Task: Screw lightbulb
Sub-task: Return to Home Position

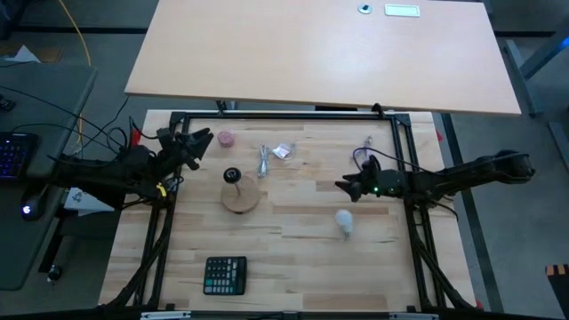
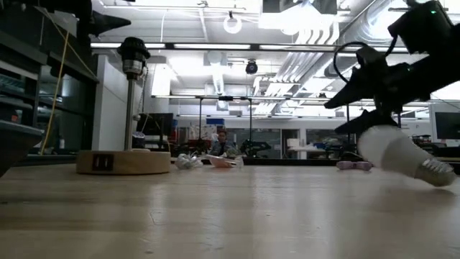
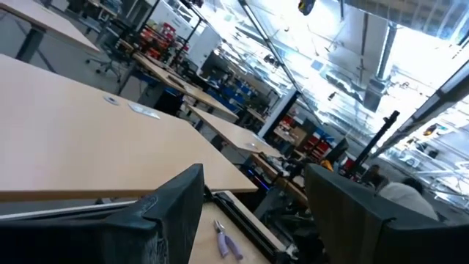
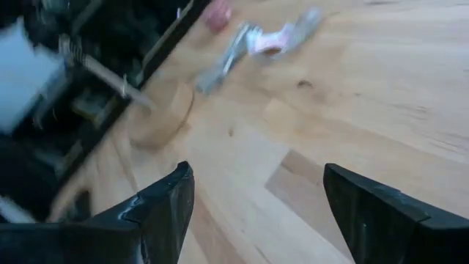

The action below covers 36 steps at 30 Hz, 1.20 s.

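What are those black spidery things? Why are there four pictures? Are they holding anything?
Those are two robot arms, and each ends in a gripper with two fingers. One picture looks straight down from above. One looks level across the tabletop. The other two come from small cameras on the arms' wrists.

From above, the left gripper is near the table's left side and the right gripper is near its right side. Both are open and hold nothing.

On the wooden table there is a white lightbulb lying close to the right gripper. There is also a round wooden lamp base with a black socket, and a black calculator.
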Available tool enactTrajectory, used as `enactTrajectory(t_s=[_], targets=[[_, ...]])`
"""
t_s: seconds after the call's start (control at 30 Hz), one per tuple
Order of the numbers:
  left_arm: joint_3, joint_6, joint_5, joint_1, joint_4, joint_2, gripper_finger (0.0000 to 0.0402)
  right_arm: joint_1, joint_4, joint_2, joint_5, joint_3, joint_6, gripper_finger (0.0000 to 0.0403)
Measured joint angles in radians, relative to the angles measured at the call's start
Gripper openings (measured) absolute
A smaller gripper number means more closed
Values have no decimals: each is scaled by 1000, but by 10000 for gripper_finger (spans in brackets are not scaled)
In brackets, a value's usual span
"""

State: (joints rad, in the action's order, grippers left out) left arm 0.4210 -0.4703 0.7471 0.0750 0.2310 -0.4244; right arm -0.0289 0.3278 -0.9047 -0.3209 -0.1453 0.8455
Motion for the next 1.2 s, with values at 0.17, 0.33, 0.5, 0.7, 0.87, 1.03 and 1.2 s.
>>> enactTrajectory(t_s=[0.17,0.33,0.5,0.7,0.87,1.03,1.2], targets=[[0,0,22,0,0,0,227,-6,152,0,-75,44,100,293],[0,1,27,-1,-2,0,227,-10,355,0,-87,10,1,293],[0,2,40,-1,-10,-1,227,-45,538,15,111,-3,-318,293],[0,2,58,-2,-49,-1,227,-107,499,13,117,-3,-358,293],[0,-7,62,-4,-54,-1,227,-142,397,11,57,-2,-371,293],[0,-8,61,-3,-59,-1,227,-153,394,12,41,14,-402,293],[0,-9,67,-3,-60,-1,227,-166,490,11,39,133,-341,293]])
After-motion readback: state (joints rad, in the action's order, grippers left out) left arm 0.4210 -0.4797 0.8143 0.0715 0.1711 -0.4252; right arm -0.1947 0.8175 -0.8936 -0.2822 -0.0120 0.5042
